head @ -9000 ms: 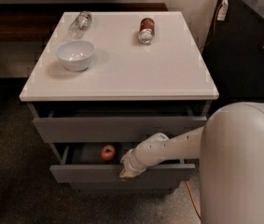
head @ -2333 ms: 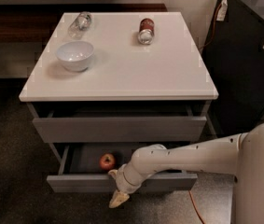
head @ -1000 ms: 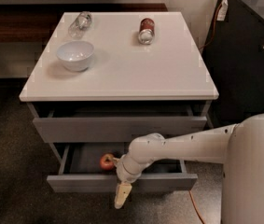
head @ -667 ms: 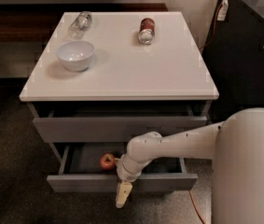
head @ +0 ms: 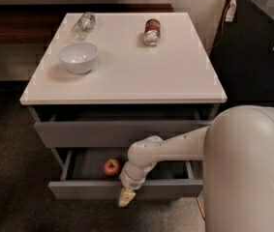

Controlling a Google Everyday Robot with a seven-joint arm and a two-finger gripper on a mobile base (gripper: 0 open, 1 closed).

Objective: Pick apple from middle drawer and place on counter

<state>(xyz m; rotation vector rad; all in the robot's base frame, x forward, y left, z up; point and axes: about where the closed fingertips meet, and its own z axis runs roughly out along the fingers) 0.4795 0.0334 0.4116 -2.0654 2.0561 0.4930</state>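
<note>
**A:** What sits on the white surface (head: 127, 79)?

**B:** A white bowl (head: 78, 57) at the left, with a clear bottle (head: 83, 25) lying on its side behind it. A red-brown soda can (head: 151, 31) also lies on its side, toward the back.

**A:** And the apple?

**B:** The apple (head: 111, 167) rests on the dark floor of the open middle drawer (head: 78, 189), left of centre.

**A:** Where is the claw?

**B:** The claw (head: 127, 197) hangs tip-down across the drawer's front panel, just right of the apple and not holding it. I cannot tell whether it is spread or pressed together. The white arm (head: 175, 149) comes in from the right.
</note>
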